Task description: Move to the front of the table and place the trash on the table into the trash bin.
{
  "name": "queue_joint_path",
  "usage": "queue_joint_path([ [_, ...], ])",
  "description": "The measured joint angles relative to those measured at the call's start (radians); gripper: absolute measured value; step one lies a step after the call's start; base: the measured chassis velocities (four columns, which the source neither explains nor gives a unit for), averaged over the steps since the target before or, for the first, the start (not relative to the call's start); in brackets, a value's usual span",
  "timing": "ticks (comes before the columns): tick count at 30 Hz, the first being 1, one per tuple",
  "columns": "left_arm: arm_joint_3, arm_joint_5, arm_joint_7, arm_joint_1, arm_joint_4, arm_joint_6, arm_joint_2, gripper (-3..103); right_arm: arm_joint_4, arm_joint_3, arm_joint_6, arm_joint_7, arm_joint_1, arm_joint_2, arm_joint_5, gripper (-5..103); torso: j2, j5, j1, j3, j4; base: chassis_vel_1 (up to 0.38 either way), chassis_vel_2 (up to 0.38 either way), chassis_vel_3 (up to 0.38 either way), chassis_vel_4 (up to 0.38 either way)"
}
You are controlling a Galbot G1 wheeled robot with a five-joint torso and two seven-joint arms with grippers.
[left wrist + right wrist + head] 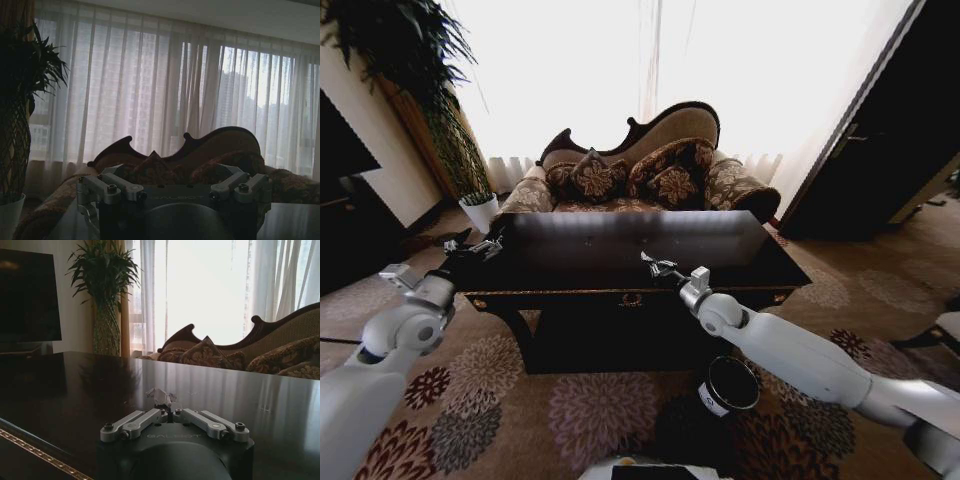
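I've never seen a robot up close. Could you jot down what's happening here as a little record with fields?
Setting: sitting room, sofa behind the table
Table: glossy black, directly before the robot
Right hand: over the table's near edge, closed on a crumpled wad
Left hand: open, at the table's left end
Trash bin: upright on the carpet in front of the table

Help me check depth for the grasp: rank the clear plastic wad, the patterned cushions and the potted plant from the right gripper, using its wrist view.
1. Clear plastic wad: at the right gripper.
2. Patterned cushions: on the sofa beyond the table.
3. Potted plant: by the window, seemingly farthest.
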Motion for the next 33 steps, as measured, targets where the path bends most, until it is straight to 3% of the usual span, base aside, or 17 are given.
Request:
queue_joint_path([
  [7,0.0,0.0,0.0,0.0,0.0,0.0,0.0,100,0.095,0.296,0.005,0.001,-0.296,-0.08,-0.02,0,0.0,-0.0002,0.0,0.0,0.0001,0.0,0.0,0.0,0.0],
  [15,0.0,0.0,-0.001,0.0,0.0,0.0,0.0,100,0.165,0.55,0.009,0.012,-0.549,-0.056,-0.049,0,0.0,-0.0003,0.0,0.0,0.0002,0.0,0.0,0.0,0.0],
  [26,0.0,0.0,0.0,0.0,0.0,0.0,0.0,100,0.222,0.861,0.023,0.012,-0.842,0.083,-0.09,0,0.0,-0.0004,0.0,0.0,0.0003,0.0,0.0,0.0,0.0],
  [29,0.0,0.0,0.0,0.0,0.0,0.0,0.0,100,0.221,0.975,0.045,-0.017,-0.942,0.151,-0.114,0,0.0,-0.0004,0.0,0.0,0.0003,0.0,0.0,0.0,0.0],
  [33,0.0,0.0,0.0,0.0,0.0,0.0,0.0,100,0.206,1.045,0.08,-0.059,-1.018,0.209,-0.176,0,0.0,-0.0005,0.0,0.0,0.0002,0.0,0.0,0.0,0.0],
])
